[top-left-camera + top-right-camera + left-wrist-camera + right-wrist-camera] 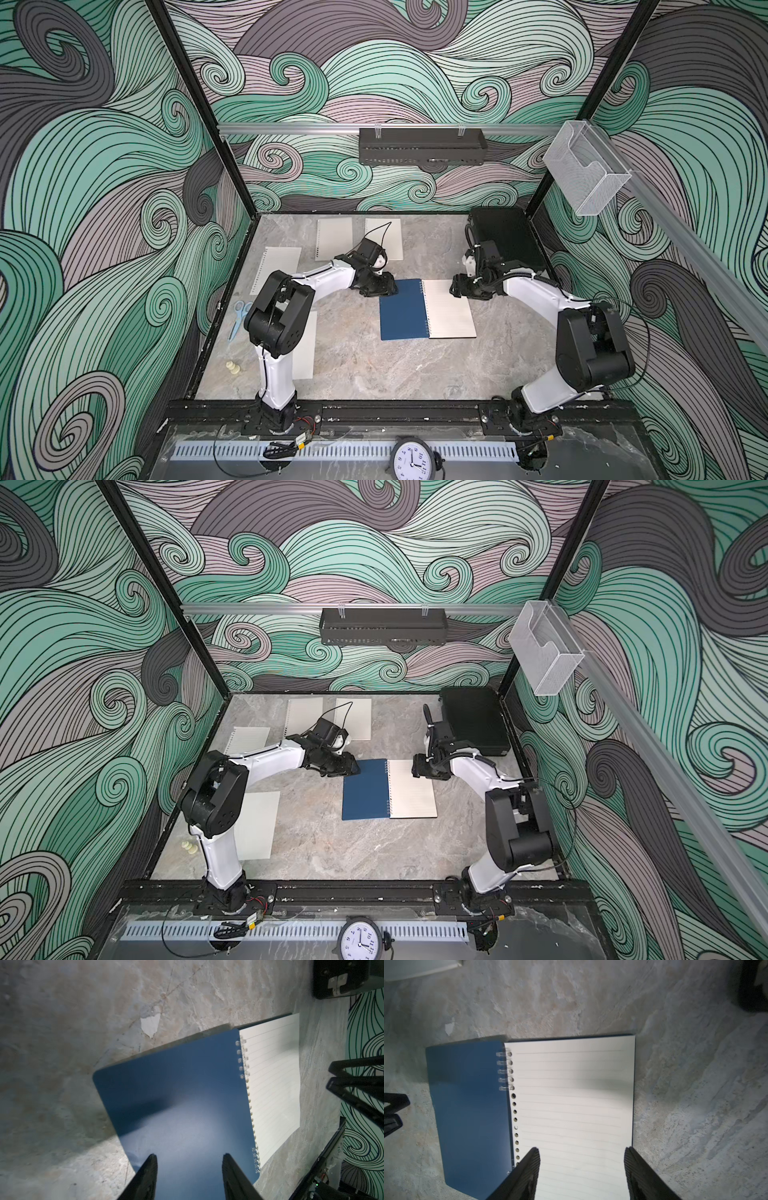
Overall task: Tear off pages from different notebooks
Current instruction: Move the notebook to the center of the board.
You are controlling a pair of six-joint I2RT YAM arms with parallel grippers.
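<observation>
– Left tool (189, 1156) hangs with its jaws parted and nothing between them, over the blue cover (176, 1095). The right tool (581, 1150) is parted the same way over the lined page (571, 1095). Whether either one touches the paper, I can't tell.
– And the notebook (428, 309)?
– It lies open and flat mid-tabletop (374, 374), cover at 9 o'clock, page at 3. Its long axis and clear ring spine (505, 1071) run roughly 12 to 6.
– What's around it?
– The black case (509, 239) sits at 1 o'clock, partly behind the right wrist. At 11 o'clock lie a punched sheet (333, 239) and a second sheet (395, 245). There's a lined sheet (276, 270) at 10 and a pale sheet (305, 345) at 8, half hidden by the left arm. Loose or bound, I can't tell. The blue scissors (239, 318) are at 9, just inside the tabletop's rim.
– Any writing?
– Numerals on the clock (411, 459) at 6 o'clock.
</observation>
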